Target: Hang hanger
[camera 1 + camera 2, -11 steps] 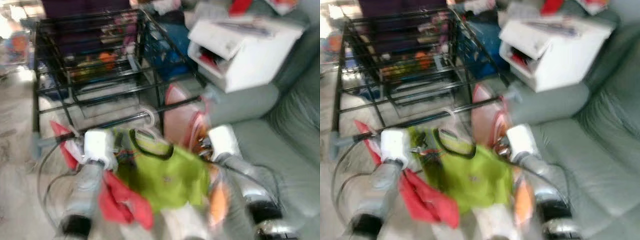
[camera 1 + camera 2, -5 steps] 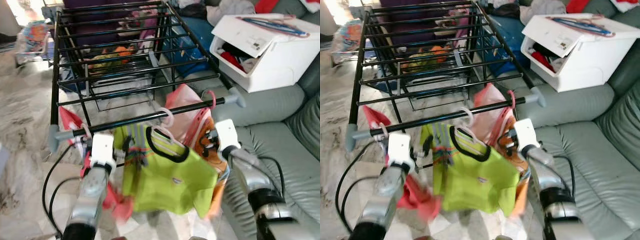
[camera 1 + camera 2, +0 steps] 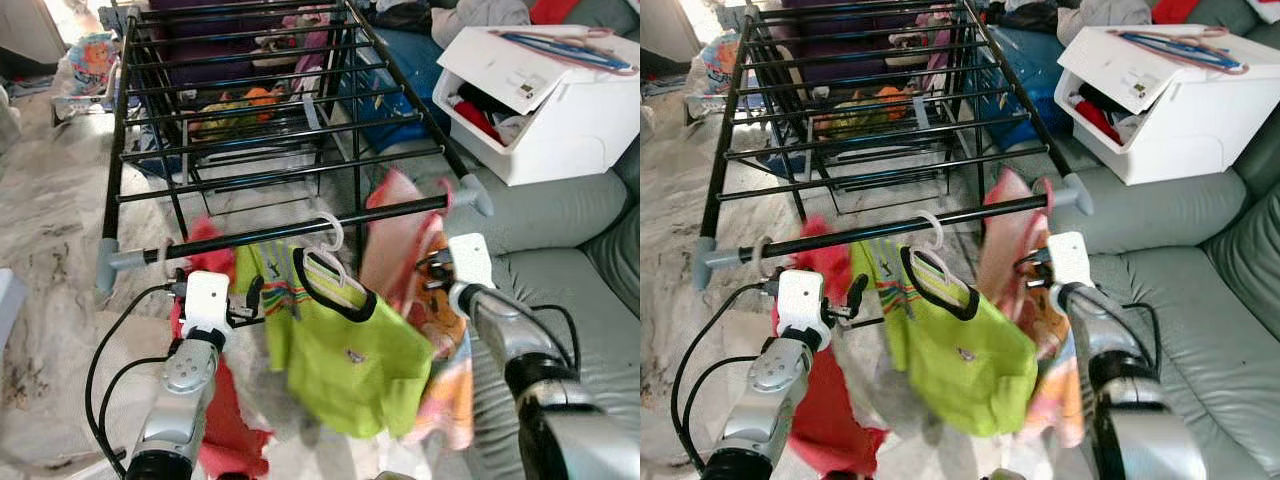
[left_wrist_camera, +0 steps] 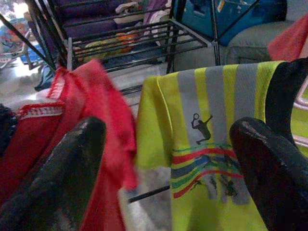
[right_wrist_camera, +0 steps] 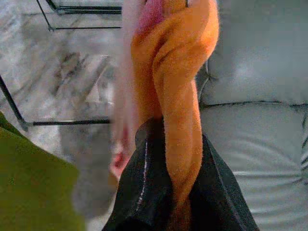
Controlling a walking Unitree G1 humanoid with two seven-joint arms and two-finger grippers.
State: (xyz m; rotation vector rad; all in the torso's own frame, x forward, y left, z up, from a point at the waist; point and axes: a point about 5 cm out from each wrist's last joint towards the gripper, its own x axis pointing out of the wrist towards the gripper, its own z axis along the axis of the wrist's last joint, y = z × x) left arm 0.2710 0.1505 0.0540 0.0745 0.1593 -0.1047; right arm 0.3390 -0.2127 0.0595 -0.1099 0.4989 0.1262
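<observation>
Marble floor (image 3: pixel 40 260) w/ a black rack (image 3: pixel 250 110) as landmark; grey sofa (image 3: pixel 590 330) to its right, white box (image 3: pixel 540 100) on the sofa arm. Hanger (image 3: pixel 325 240) w/ green shirt (image 3: pixel 350 340) is hooked on the rack's front bar (image 3: pixel 290 233), mid-span. Red cloth (image 3: pixel 215 400) hangs at the bar's left end, pink/orange cloth (image 3: pixel 435 330) toward its right end. Left gripper (image 4: pixel 168 159) just below the bar, fingers (image 4: pixel 57 178) apart, nothing between them, shirt sleeve ahead. Right gripper (image 5: pixel 173 197) below the bar's right end, pinched on the orange cloth.
</observation>
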